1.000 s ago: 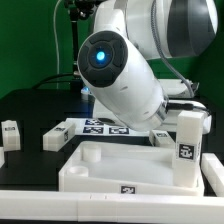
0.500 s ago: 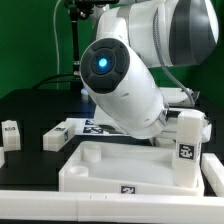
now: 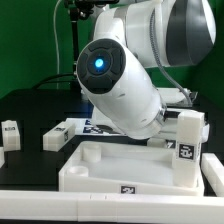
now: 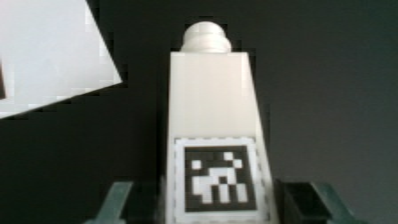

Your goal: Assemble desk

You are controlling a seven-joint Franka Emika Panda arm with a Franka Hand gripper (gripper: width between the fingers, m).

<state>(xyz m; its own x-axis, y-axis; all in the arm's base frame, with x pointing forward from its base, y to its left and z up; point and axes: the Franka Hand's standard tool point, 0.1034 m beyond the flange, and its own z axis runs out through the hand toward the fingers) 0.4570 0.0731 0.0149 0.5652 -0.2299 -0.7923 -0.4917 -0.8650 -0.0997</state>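
Note:
In the wrist view a white square leg (image 4: 210, 100) with a rounded peg at its far end and a tag near my jaws lies on the black table. My gripper (image 4: 208, 205) straddles its tagged end. Both fingers (image 4: 119, 203) have closed on the leg's sides, with no clear gap left. In the exterior view my own arm hides part of the gripper and of this leg. The white tray-like tabletop (image 3: 100, 185) lies at the front. One leg (image 3: 187, 145) stands upright at its corner on the exterior view's right.
Another leg (image 3: 58, 134) lies on the table at the exterior view's left, with a further white part (image 3: 10, 133) at the far left edge. The marker board (image 3: 97, 126) lies behind the tabletop, partly under my arm. A flat white corner (image 4: 45, 50) shows beside the leg.
My arm has shifted slightly over the table behind the tabletop. The tabletop and the other legs have not moved.

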